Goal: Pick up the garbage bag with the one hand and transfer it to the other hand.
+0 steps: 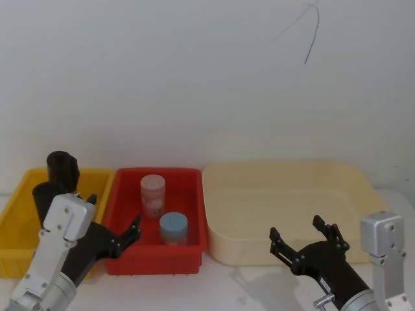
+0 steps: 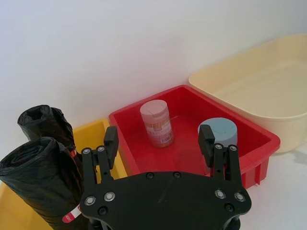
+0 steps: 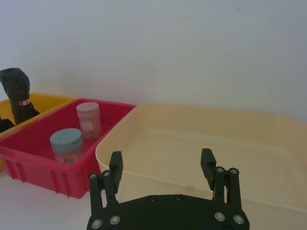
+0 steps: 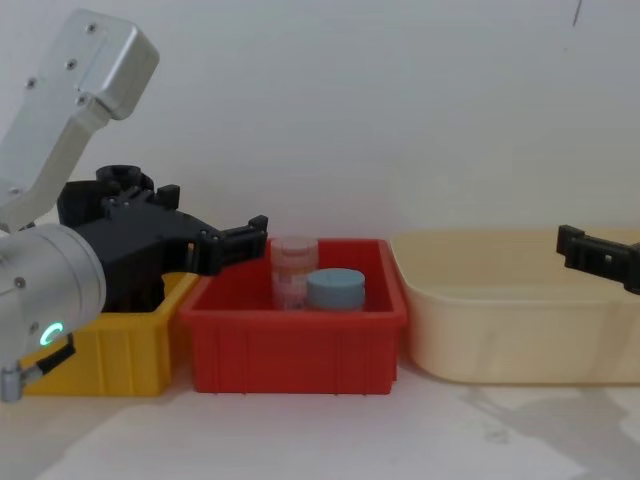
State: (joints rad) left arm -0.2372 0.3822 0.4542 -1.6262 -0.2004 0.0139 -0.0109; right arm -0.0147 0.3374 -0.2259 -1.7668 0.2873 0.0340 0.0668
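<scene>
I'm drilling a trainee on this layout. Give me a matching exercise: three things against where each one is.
Things:
1. garbage bag
2. blue-lidded jar
3. right gripper

Places:
a. in front of the cream tub
b. in the yellow bin
c. in the red bin

Pairs: 1-b, 2-c, 3-a.

Glossy red plastic bin (image 1: 155, 262), matt cream tub (image 1: 233, 249), crinkly black plastic garbage bag (image 2: 38, 177)
</scene>
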